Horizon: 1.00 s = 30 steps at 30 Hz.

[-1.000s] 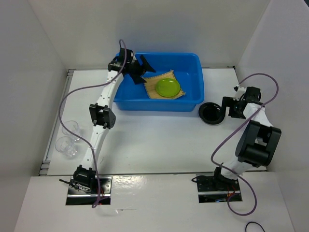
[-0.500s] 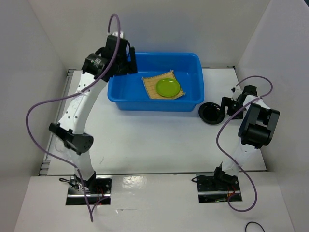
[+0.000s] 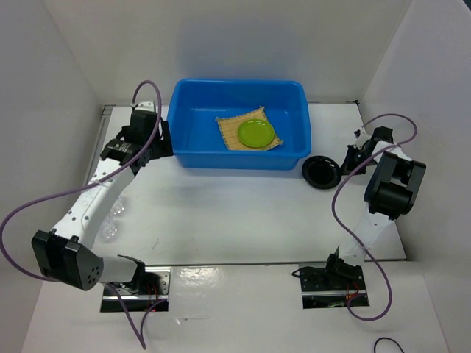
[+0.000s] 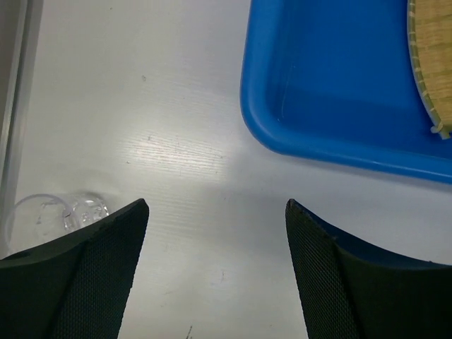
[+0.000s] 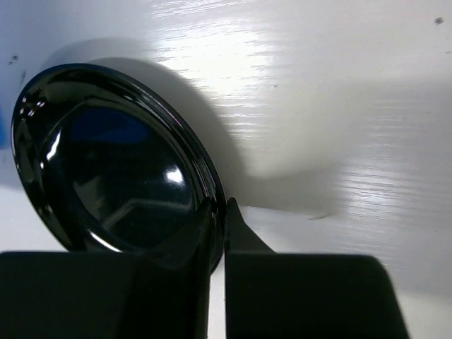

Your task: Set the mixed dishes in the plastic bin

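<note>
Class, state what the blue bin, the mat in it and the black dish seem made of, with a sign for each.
Blue bin: likely plastic, smooth, softly shiny, rounded rim. Mat: probably bamboo, tan matte ribbed slats. Black dish: glossy, mirror-like reflections; glazed ceramic or plastic, unclear.

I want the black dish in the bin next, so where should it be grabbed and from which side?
Take the dish by its right edge, the side nearest the right gripper. It is shallow with a thin raised rim, so one finger inside and one outside can pinch it. That gripper looks shut on the rim there.
</note>
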### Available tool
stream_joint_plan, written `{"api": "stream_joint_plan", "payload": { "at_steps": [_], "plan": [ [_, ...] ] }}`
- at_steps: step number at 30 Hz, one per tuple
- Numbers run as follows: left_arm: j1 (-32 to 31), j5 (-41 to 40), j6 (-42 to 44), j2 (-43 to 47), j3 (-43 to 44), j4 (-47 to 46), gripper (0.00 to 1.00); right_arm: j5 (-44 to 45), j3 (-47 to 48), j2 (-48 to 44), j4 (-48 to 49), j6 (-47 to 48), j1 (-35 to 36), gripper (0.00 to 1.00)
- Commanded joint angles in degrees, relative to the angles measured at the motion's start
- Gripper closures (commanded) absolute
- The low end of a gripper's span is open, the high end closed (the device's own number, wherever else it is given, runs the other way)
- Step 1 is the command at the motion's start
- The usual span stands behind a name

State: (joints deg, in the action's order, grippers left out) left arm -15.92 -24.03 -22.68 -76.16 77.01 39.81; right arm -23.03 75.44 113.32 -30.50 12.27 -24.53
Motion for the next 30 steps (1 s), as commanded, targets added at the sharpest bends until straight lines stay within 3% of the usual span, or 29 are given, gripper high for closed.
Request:
{"api": "stream_joint_plan", "payload": {
  "at_steps": [1, 7, 19, 22, 26, 30],
  "plan": [
    [2.5, 3.4, -0.8, 1.0, -4.9, -8.2, 0.15, 3.6, -0.8, 2.1, -3.3, 0.6, 0.3, 0.98],
    [5.8, 8.8, -0.8, 2.2, -8.8, -10.0, 0.17, 5.4, -5.3, -8.1, -2.7, -0.4, -2.0, 1.0],
    [8.7, 11.1, -1.8, 0.5, -8.3, -10.0, 0.18, 15.4, -12.4, -44.5, -4.6, 7.7, 0.9, 1.0],
    [8.7, 11.1, -1.8, 0.5, -8.3, -10.0, 0.18, 21.3, -7.5, -52.5, -5.9, 7.7, 7.1, 1.0],
    [8.7, 11.1, -1.8, 0.5, -8.8, -10.0, 0.18, 32.0, 5.4, -54.4, -5.9, 5.5, 20.1, 1.0],
    [8.7, 9.0, -3.0, -0.8, -8.8, -9.4, 0.18, 25.6, 21.0, -45.4, -10.3, 3.9, 20.1, 1.0]
  ]
}}
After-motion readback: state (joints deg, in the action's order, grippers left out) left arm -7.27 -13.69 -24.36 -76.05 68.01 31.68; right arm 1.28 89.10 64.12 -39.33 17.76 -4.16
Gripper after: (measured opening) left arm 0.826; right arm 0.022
